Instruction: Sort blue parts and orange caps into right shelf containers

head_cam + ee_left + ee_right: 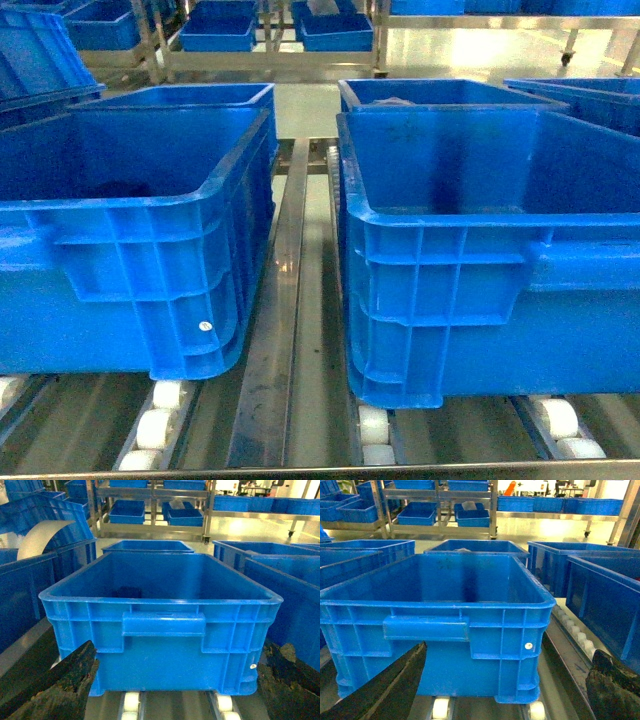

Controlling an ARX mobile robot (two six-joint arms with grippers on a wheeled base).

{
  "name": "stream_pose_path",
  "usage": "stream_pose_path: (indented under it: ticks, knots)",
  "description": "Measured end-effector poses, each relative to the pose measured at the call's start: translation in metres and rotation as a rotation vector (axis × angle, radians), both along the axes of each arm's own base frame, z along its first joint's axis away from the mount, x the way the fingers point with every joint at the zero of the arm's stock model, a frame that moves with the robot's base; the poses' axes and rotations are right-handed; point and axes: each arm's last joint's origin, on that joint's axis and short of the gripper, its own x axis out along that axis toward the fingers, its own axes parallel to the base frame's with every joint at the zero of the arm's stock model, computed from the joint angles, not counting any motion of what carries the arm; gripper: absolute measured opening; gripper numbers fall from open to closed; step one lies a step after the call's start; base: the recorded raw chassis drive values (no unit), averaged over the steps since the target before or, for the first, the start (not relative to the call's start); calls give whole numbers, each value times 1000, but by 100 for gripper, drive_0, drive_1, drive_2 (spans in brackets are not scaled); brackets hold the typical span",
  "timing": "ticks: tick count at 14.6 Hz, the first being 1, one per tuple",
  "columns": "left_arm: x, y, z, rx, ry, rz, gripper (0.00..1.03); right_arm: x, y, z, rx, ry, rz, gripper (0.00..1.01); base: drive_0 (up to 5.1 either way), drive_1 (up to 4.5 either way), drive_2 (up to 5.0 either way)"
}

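Two large blue crates stand side by side on the roller shelf, the left crate and the right crate. My left gripper is open just in front of the left crate, its dark fingers spread wide and holding nothing. My right gripper is open in the same way before the right crate. A dark shape lies on the left crate's floor, too dim to name. No blue parts or orange caps show. Neither gripper appears in the head view.
More blue crates stand behind and to both sides on the rollers. A metal rail runs between the two front crates. A steel rack with smaller blue bins stands across the aisle.
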Motion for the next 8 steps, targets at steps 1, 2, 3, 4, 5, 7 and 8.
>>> stream_pose_path:
  ticks: [1,2,3,4,5,7,8]
  knots:
    - [0,0,0,0,0,0,98,0,0,0,0,0,0,98,0,0,0]
    - [0,0,0,0,0,0,98,0,0,0,0,0,0,98,0,0,0]
    - [0,0,0,0,0,0,98,0,0,0,0,0,0,98,0,0,0]
    - [0,0,0,0,0,0,98,0,0,0,0,0,0,98,0,0,0]
    - [0,0,0,0,0,0,98,0,0,0,0,0,0,98,0,0,0]
    - [0,0,0,0,0,0,98,0,0,0,0,0,0,98,0,0,0]
    - [0,0,0,0,0,0,98,0,0,0,0,0,0,98,0,0,0]
